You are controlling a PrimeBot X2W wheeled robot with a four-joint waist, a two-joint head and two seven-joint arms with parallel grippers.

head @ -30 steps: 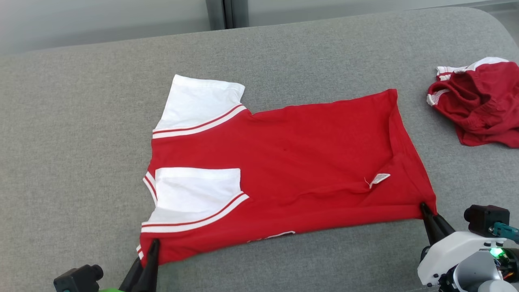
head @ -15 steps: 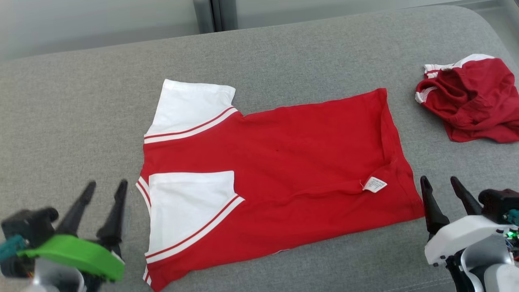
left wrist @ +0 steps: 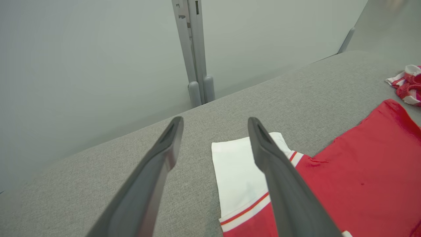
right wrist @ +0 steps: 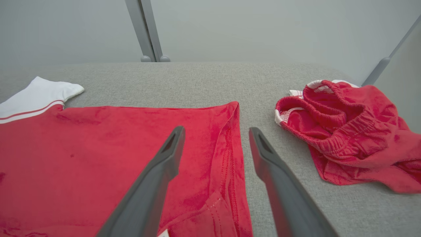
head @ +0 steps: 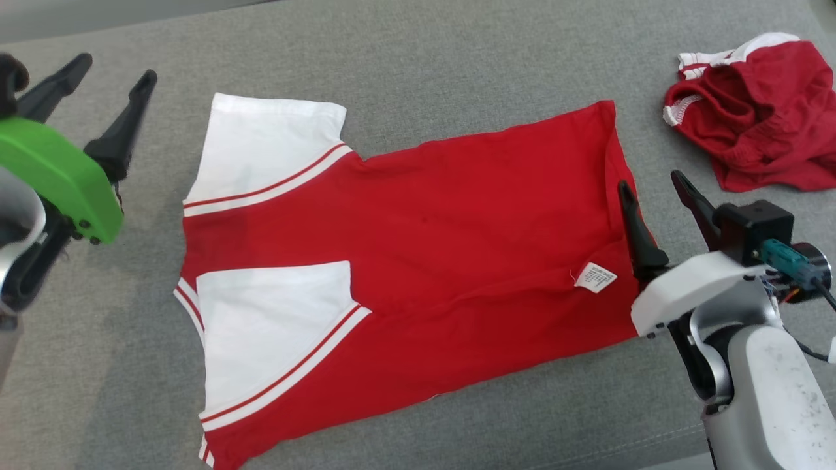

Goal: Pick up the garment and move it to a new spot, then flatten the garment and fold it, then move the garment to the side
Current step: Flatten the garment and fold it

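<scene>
The garment (head: pixel 431 261), a red T-shirt with white striped-edge sleeves, lies folded flat on the grey cushion (head: pixel 457 65), hem to the right and a small white care tag (head: pixel 595 277) showing. My left gripper (head: pixel 117 70) hovers open beyond the far sleeve, off the cloth's left side. In the left wrist view the open left gripper (left wrist: pixel 215 120) stands above the far white sleeve (left wrist: pixel 236 174). My right gripper (head: pixel 650 181) is open over the hem edge, holding nothing. The right wrist view shows the right gripper (right wrist: pixel 217 131) straddling the hem of the garment (right wrist: pixel 115 148).
Another red cloth item (head: pixel 757 111) with ribbed red-and-white trim lies crumpled at the far right, also seen in the right wrist view (right wrist: pixel 348 131). Pale wall panels with a grey post (left wrist: pixel 194 49) stand behind the cushion's far edge.
Both grippers have let go of the garment's near corners, opened and risen forward. The garment now lies free. The head camera has tilted down, shifting the whole picture.
</scene>
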